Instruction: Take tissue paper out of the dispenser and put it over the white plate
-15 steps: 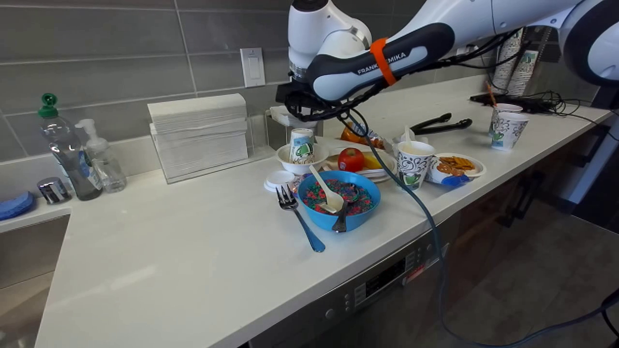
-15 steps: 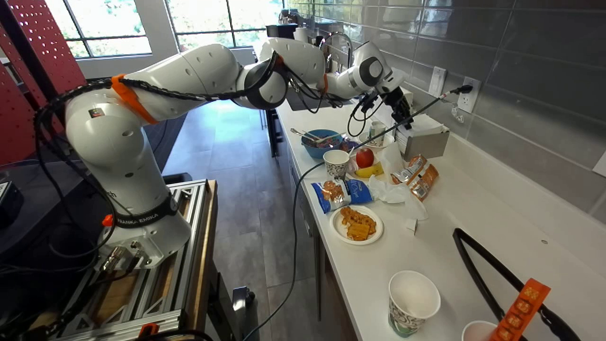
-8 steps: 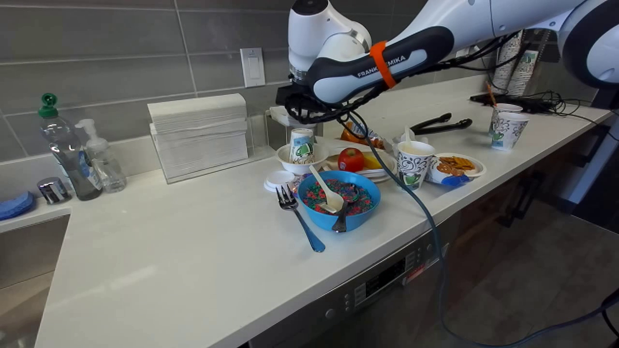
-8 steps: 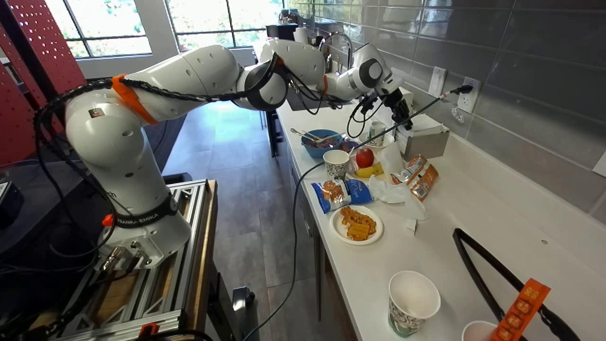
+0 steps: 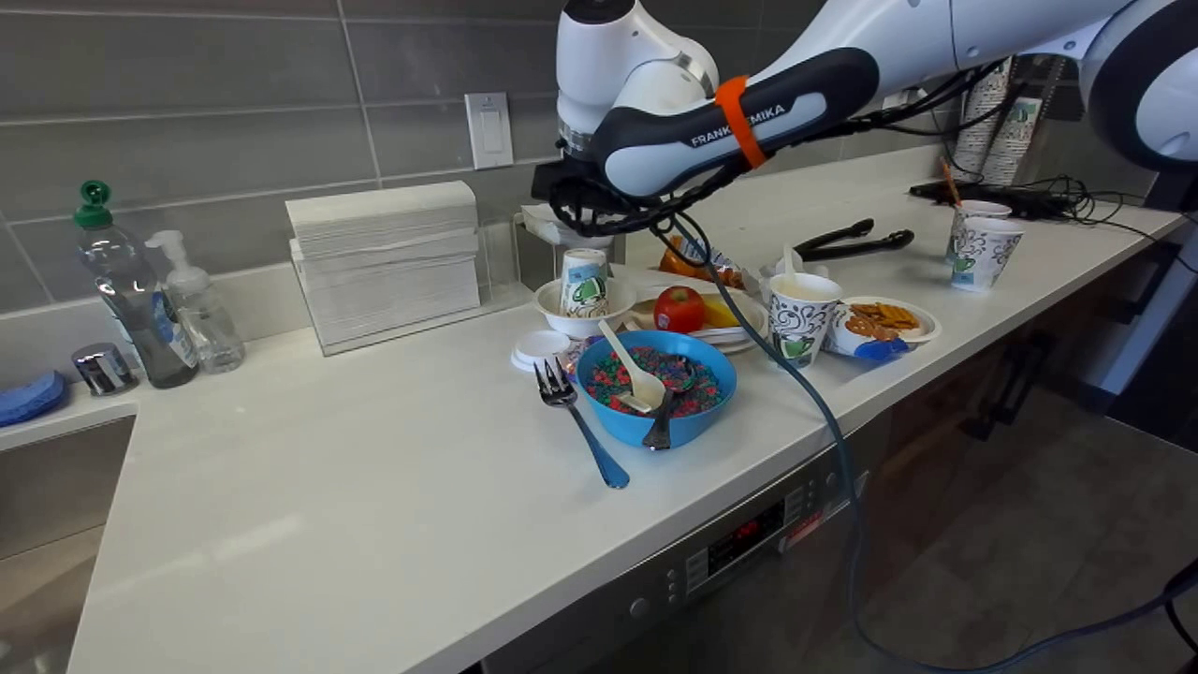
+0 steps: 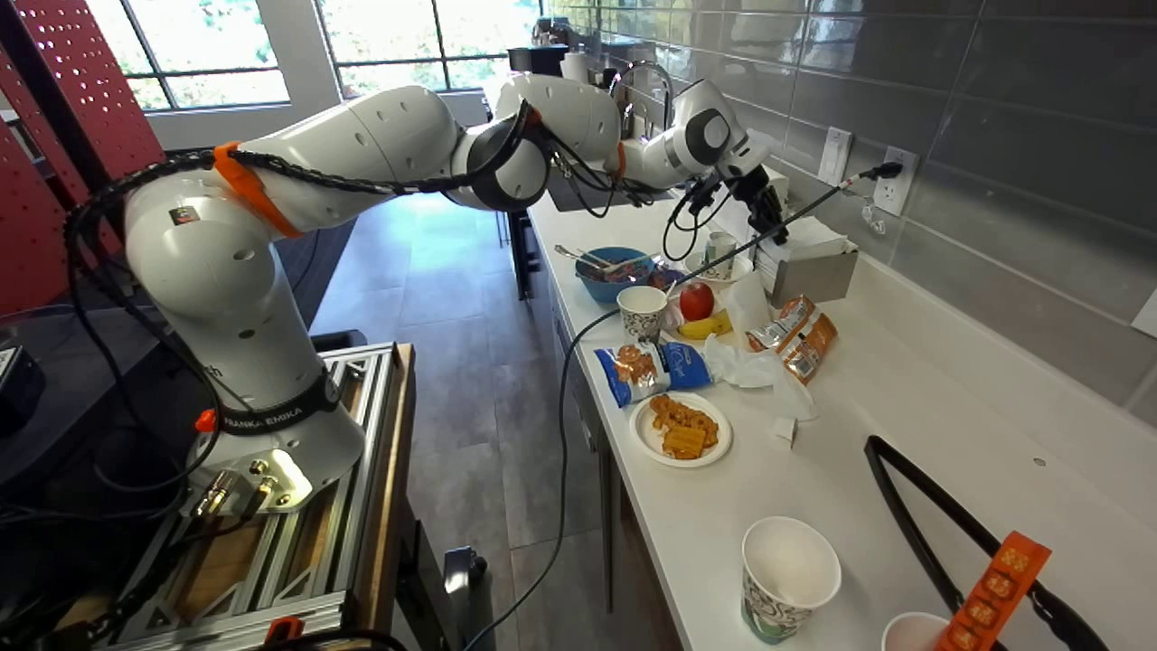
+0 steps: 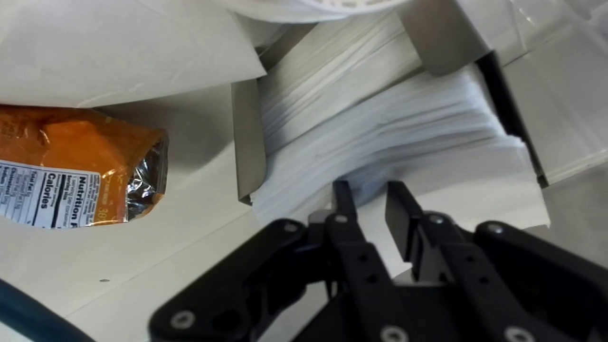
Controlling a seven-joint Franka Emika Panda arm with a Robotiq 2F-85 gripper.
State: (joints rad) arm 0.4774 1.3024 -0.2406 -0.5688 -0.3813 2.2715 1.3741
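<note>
I'm holding the hand (image 7: 369,188) at the tissue (image 7: 380,126) in the dispenser (image 6: 818,274), jaws parted, presumably for pinching one out.

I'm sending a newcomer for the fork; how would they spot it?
On the white counter, find the blue bowl. The fork lies beside it, toward the sink. Unlike the bowl's utensils, it lies directly on the counter, tines showing.

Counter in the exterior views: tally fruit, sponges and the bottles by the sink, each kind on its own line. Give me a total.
Apple: 1
Banana: 1
Blue sponge: 1
Bottles: 2, green-capped bottle and pump bottle
Total: 5
</note>
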